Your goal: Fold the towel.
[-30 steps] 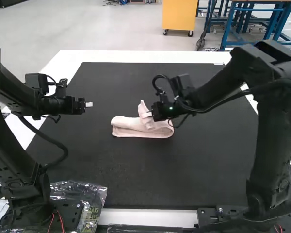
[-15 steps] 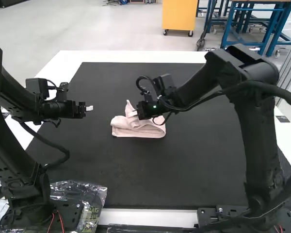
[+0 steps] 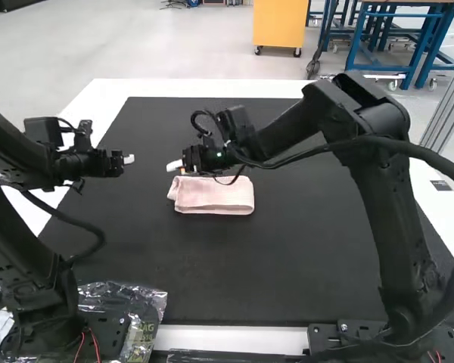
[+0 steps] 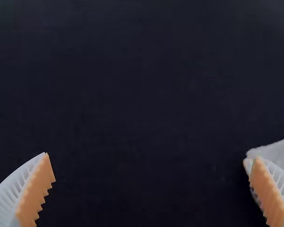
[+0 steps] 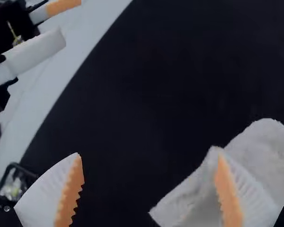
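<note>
Farthest to the left on my high view, clear plastic wrapping point(image 3: 147, 318) lies nearer me than the towel, well off to its left, beside the base of my left arm point(image 3: 30, 280). That arm stands to the left of the towel, and its gripper point(image 3: 129, 159) hangs a little way off, left of the towel and slightly beyond it. My left wrist view has its two fingers spread wide, with bare mat between their orange pads point(image 4: 36, 191) and a pale bit of cloth beside one of them.

Next I come to my right gripper point(image 3: 175, 165), its white tips over the towel's far left corner. On its wrist view the fingers are well apart and pinching nothing; one overlaps the cloth, though I can't tell whether it touches.

The towel point(image 3: 212, 197) itself, pale pink, lies folded into a compact rectangle on the black mat point(image 3: 287, 265), its long side running left to right; I can't make out how many layers it has. My right arm point(image 3: 386, 212) stands to the right of the towel and reaches leftward over its far side. White table point(image 3: 234, 338) borders the mat nearer me than the towel.
</note>
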Available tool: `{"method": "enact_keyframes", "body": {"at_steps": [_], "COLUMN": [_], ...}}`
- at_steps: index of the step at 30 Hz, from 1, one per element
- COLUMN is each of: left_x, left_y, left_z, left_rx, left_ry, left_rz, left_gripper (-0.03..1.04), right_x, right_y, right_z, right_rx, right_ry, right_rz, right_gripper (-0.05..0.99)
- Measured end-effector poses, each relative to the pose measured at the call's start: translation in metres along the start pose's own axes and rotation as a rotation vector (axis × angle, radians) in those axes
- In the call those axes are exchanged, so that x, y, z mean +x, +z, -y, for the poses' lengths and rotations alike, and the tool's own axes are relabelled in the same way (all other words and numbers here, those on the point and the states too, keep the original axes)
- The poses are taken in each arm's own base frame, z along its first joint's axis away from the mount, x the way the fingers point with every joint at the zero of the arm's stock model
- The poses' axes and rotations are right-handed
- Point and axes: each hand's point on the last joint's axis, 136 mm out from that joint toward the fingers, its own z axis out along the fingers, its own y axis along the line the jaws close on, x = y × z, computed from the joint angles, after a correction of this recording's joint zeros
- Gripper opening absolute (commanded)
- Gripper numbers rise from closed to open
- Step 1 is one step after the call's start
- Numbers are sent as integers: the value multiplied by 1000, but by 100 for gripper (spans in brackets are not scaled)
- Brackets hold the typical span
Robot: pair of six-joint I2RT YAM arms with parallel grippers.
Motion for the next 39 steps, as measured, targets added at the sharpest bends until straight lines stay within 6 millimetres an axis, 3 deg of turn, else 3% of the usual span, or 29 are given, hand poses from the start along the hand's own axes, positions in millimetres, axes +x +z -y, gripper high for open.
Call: {"method": "enact_keyframes", "body": {"at_steps": [2,3,5,10,14,24,35,39], "left_x": [-8,-9,-9,-9,-9,1,1,8], "left_y": [-5,-7,-7,-7,-4,0,-1,-1], "left_z": [-6,-7,-8,-7,0,17,17,18], "left_rx": [-19,-24,-25,-21,-3,35,33,34], "left_ry": [3,1,-4,-21,-23,-25,-23,-30], "left_rz": [25,29,29,27,24,5,18,8], "left_gripper": [97,97,97,97,97,97,97,97], "right_x": [-5,-9,-16,-40,-30,44,70,71], "right_y": [-3,-6,-12,-44,-54,-32,-12,-7], "right_z": [-6,-10,-18,-26,-9,42,71,75], "right_rx": [-16,-23,-35,-48,-18,25,29,21], "right_ry": [8,7,-2,-59,-66,-26,-26,-39], "right_rz": [6,12,26,115,117,17,8,19], "right_gripper": [56,41,-3,-2,-2,-2,-2,-2]}}
